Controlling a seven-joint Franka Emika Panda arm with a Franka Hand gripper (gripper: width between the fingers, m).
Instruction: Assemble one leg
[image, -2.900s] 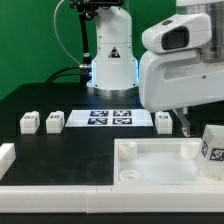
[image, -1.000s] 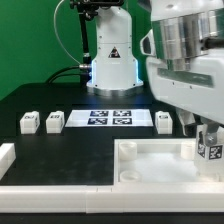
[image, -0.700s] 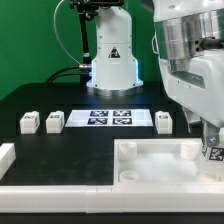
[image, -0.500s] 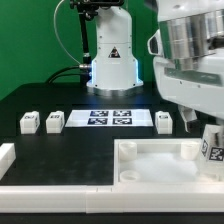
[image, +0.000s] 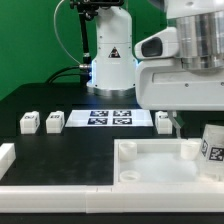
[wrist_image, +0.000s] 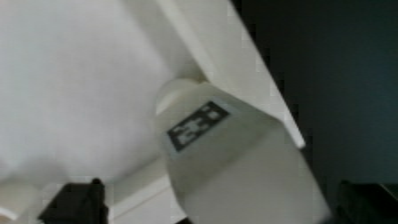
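One leg (image: 211, 149), a small white block with a black-and-white marker, stands at the corner of the large white tray-like piece (image: 150, 168) on the exterior view's right. My gripper (image: 194, 122) hangs just above it, jaws apart and holding nothing. In the wrist view the leg (wrist_image: 222, 150) rises between my two dark fingers (wrist_image: 79, 202) without both touching it, and the gripper (wrist_image: 217, 206) is open around it. Three more legs lie on the black table: two on the left (image: 29, 122) (image: 55, 121) and one (image: 164, 122) beside the marker board.
The marker board (image: 110, 118) lies flat at the middle of the table. The robot base (image: 112, 60) stands behind it. A white part (image: 6, 155) sits at the left edge. The tray-like piece fills the front.
The arm came down over the leg at the tray's right corner. The leg stayed standing at that corner.
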